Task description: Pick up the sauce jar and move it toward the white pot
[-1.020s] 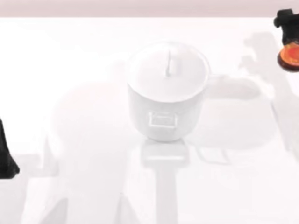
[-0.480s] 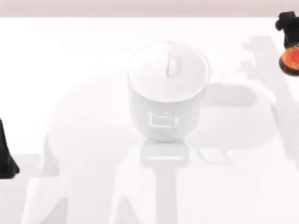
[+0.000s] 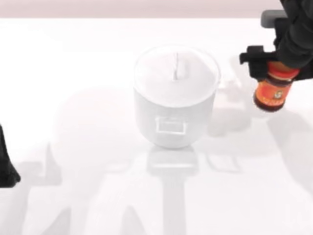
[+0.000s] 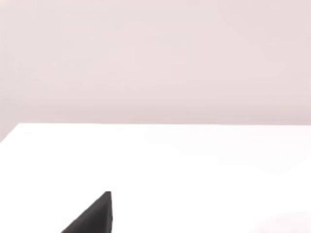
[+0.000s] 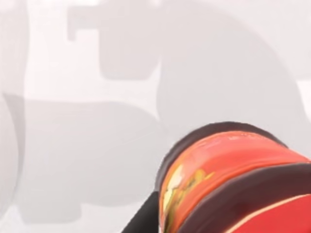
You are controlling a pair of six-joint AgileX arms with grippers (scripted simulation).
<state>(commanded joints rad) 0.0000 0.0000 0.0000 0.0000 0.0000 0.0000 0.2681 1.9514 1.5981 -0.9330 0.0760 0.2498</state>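
The sauce jar [image 3: 274, 88] is showing an orange-red lid, dark shoulder and red-orange label with pale marks, hanging tilted above the tabletop [image 3: 88, 73] just right of the white pot [image 3: 175, 95], apart from it. The pot is sitting mid-table, lid on, knob up, its rectangular handle facing the near edge. The right wrist view is giving only the jar [image 5: 233, 184] up close over grey shadows; the top view is showing the right hand [image 3: 274, 68] reaching in from the far right corner, closed around the jar's lid end. The left hand [image 3: 7, 166] is sitting parked at the left edge; I cannot tell how far it is open.
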